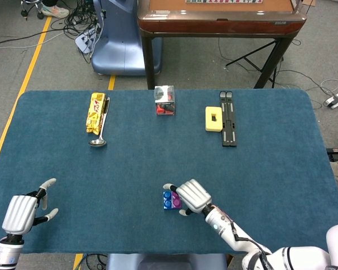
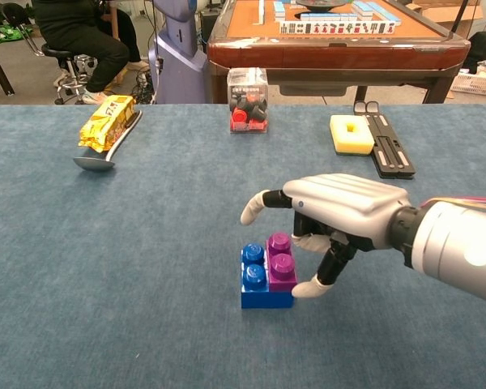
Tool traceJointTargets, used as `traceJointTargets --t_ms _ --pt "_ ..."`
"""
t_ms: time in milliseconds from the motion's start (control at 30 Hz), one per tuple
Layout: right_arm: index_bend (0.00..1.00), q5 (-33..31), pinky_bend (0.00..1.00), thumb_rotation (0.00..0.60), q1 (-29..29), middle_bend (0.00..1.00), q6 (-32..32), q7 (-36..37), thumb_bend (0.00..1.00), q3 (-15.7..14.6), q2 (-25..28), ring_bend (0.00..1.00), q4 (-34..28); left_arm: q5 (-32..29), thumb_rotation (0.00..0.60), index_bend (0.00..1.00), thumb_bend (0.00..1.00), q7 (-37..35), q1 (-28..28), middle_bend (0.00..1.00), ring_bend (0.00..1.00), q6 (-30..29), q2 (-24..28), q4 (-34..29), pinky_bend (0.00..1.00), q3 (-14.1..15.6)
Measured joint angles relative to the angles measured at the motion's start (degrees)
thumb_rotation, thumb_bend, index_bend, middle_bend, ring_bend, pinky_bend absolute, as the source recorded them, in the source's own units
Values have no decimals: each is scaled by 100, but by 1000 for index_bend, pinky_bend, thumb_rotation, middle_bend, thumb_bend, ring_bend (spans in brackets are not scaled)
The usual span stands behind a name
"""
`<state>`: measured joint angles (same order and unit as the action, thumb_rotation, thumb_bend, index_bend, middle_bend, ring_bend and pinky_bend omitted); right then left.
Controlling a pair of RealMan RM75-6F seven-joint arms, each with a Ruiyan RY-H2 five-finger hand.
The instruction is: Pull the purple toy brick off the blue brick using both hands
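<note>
The purple brick sits pressed onto the right half of a blue brick, near the table's front middle. From above, the purple brick and blue brick lie partly under my right hand. My right hand hovers at the purple brick's right side. Its thumb tip is at the brick's right face, and one finger arches over the studs without closing. My left hand hovers far off at the front left corner, fingers apart and holding nothing. The chest view does not show it.
At the back of the table are a yellow snack packet with a spoon, a clear box and a yellow block beside a black hinged bar. A mahjong table stands behind.
</note>
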<state>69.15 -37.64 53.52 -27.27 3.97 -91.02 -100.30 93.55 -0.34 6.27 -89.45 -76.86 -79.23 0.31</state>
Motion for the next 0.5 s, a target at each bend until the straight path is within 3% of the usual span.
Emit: traceJointTargets --t_ms 500 --pt "226 -285 1000 600 -237 1000 -162 180 0 164 -292 1000 551 -11 600 252 72 -8 -34 681 677 15 -8 37 908 46"
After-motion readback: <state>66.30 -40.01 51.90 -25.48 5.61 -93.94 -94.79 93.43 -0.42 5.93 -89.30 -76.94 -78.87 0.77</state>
